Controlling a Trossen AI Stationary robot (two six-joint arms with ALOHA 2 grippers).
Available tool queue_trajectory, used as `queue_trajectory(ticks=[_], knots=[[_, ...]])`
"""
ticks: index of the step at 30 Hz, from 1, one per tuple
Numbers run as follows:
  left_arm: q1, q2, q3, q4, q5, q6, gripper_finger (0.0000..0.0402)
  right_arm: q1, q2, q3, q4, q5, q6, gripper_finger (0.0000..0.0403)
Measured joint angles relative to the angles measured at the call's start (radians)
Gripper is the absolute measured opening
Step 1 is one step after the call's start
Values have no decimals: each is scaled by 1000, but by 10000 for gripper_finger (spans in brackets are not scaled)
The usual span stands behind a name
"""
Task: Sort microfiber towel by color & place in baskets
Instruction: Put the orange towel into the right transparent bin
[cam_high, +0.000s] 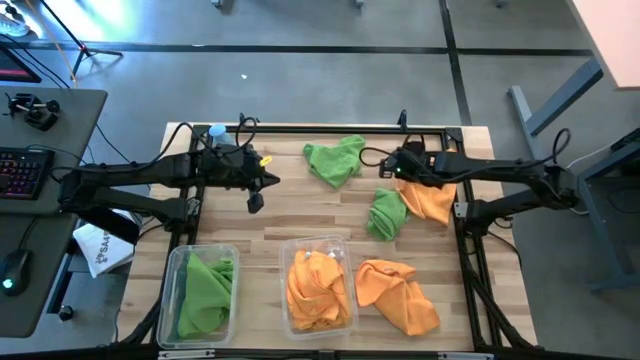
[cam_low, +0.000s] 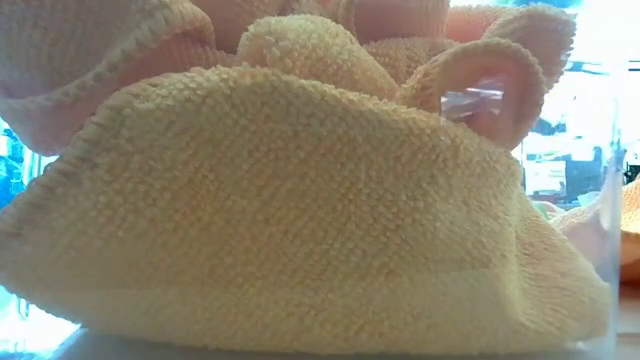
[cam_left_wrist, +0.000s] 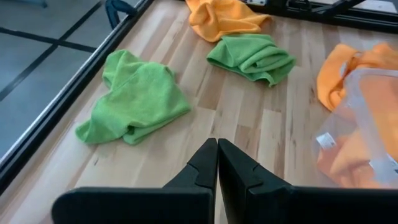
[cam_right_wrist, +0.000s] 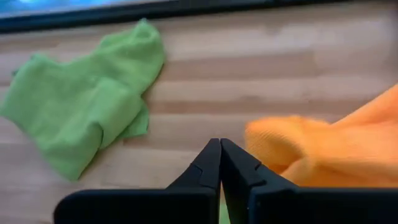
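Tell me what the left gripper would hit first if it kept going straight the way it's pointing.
Judging by its wrist view, the shut left gripper points over bare table between the near green towel and the clear basket. First in line is probably the farther green towel, though depth is uncertain.

This is a robotics lab or test workspace, not a home. A pale butcher-block wooden table (cam_high: 270, 215) sits inside a black metal frame (cam_high: 470, 250), and two dark jointed robot arms are mounted at its sides. The floor is bare grey polished concrete (cam_high: 300, 70) with dark seams. Just beside the rig stands a grey desk (cam_high: 50, 130) carrying a black keyboard with coloured backlit keys (cam_high: 22, 172) and a dark computer mouse (cam_high: 12, 270), with loose cables trailing nearby.
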Motion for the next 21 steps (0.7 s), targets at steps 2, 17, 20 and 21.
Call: queue_trajectory(ticks=[2,17,20,21], knots=[[0,0,0,0,6,0,0,9,0,50,-74,33,1,1],[0,0,0,-1,6,61,0,-17,0,-131,-61,-81,189,147],[0,0,0,-1,-4,62,0,-22,1,-197,88,-86,156,189],[0,0,0,-1,-7,61,0,-27,1,-214,118,-85,143,202]])
